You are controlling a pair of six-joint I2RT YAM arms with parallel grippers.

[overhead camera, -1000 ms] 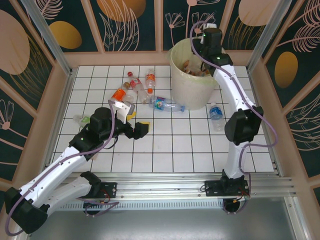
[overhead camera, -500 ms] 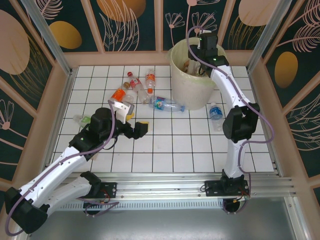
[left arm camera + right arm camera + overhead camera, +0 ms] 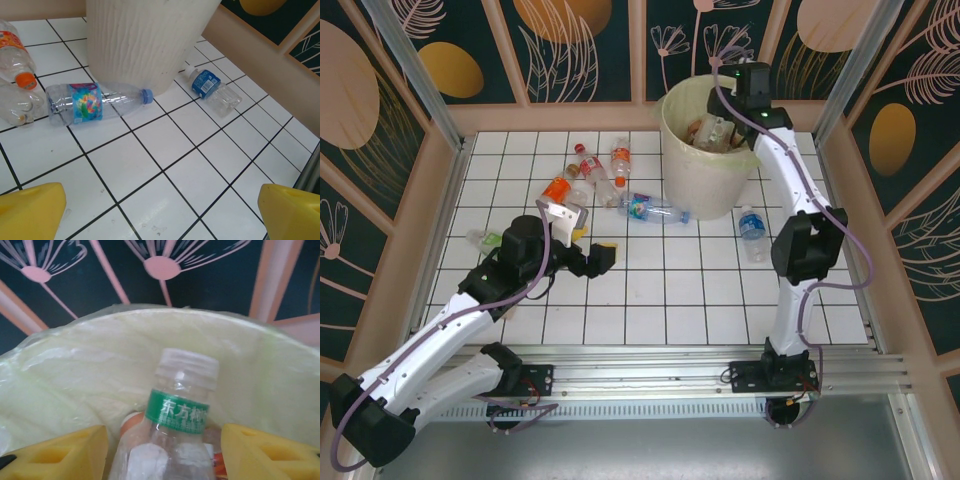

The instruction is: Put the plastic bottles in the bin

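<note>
The bin [image 3: 705, 175] is a big cream bucket with a yellowish liner [image 3: 100, 370], standing at the back of the tiled floor. My right gripper [image 3: 724, 122] hangs over its mouth. Between its spread yellow fingers [image 3: 60, 455] stands a clear plastic bottle [image 3: 182, 410] with a green neck label and a white cap, with a gap on each side. My left gripper [image 3: 596, 241] is open and high over bare tiles. Ahead of it lie a blue-capped bottle [image 3: 95, 102] against the bin wall [image 3: 145, 40] and a blue-labelled bottle [image 3: 210, 87]. More plastic bottles [image 3: 582, 175] cluster left of the bin.
A green-labelled bottle [image 3: 485, 238] lies by the left arm. A raised peach border [image 3: 840, 170] and patterned panels close in the floor on three sides. A metal rail [image 3: 720, 375] runs along the near edge by the arm bases.
The right gripper's fingers have spread apart around the green-labelled bottle, and its wrist has shifted slightly right over the bin. The left arm has not moved.
</note>
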